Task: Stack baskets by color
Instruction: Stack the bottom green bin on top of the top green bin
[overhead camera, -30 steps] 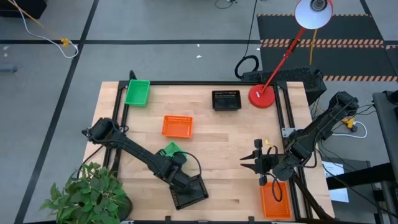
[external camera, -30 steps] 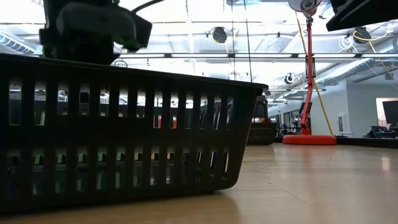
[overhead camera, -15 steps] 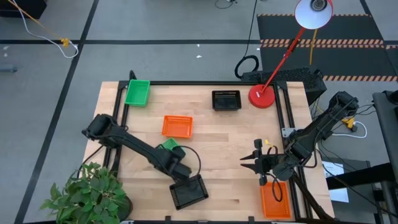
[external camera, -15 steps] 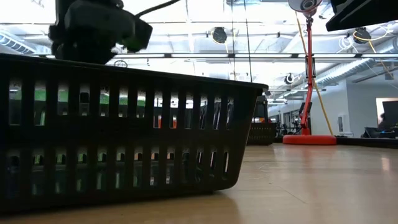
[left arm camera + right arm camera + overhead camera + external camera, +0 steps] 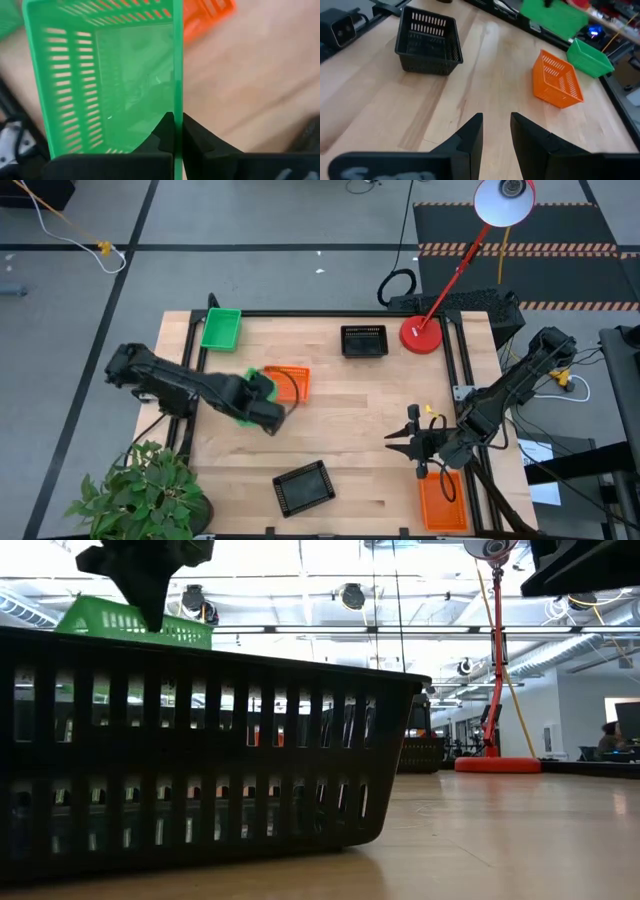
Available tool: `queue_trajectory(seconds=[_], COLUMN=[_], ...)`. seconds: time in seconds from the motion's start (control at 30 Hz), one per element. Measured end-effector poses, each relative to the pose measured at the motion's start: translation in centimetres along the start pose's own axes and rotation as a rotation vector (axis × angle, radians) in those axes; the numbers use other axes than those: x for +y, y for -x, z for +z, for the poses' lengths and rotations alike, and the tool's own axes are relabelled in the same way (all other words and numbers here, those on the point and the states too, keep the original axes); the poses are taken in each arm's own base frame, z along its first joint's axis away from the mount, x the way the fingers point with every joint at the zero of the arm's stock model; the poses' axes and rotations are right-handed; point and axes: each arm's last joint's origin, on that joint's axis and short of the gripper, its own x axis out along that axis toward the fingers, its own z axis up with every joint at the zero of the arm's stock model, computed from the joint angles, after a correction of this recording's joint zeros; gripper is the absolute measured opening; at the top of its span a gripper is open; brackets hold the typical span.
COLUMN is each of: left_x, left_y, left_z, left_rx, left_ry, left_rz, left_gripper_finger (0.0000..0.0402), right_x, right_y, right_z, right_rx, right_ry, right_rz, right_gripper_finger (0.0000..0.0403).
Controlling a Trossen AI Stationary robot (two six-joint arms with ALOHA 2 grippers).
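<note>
while the left gripper (image 5: pixel 174 131) is clamping one wall of a green basket (image 5: pixel 243 398) and holding it above the table's (image 5: pixel 360 440) left middle, beside an orange basket (image 5: pixel 293 381), the right gripper (image 5: pixel 398 441) is waiting at lower right, fingers narrowly parted and holding nothing. a black basket (image 5: pixel 303 487) is sitting at lower centre.

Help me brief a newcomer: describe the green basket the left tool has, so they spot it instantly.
Start at the table's left side. The left tool is shut on a green basket, raised off the wood beside the orange basket. The other green basket sits in the far-left corner.
</note>
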Motion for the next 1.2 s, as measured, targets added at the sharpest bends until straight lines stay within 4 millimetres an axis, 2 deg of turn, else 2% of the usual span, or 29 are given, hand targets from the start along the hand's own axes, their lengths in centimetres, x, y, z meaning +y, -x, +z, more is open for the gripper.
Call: queue_trajectory(seconds=[0.1,0.33,0.6,0.87,1.1,1.2], left_x=[1.6,4.9,9.2,13.9,17.2,18.4], left_y=[0.6,0.2,0.8,0.2,-0.2,-1.0], left_z=[1.4,5.5,10.7,13.5,14.9,15.3], left_rx=[-0.033,-0.015,-0.064,-0.037,-0.023,-0.022], left_ry=[0.062,0.12,0.18,0.247,0.302,0.319], left_rz=[0.019,0.098,0.172,0.28,0.342,0.351], left_gripper_finger=[0.0008,0.0009,0.0013,0.0015,0.0016,0.0016], right_x=[-0.1,-0.8,-1.3,-1.3,-1.3,-1.3], right_y=[-0.5,-1.5,-1.7,-1.7,-1.7,-1.7], right_z=[-1.0,-3.0,-2.6,-2.6,-2.7,-2.7], right_rx=[-0.023,-0.08,-0.123,-0.123,-0.123,-0.122], right_ry=[0.02,0.03,0.046,0.023,0.034,0.04], right_rz=[-0.017,-0.069,-0.099,-0.096,-0.097,-0.097], right_gripper_finger=[0.0096,0.0096,0.0096,0.0096,0.0096,0.0096])
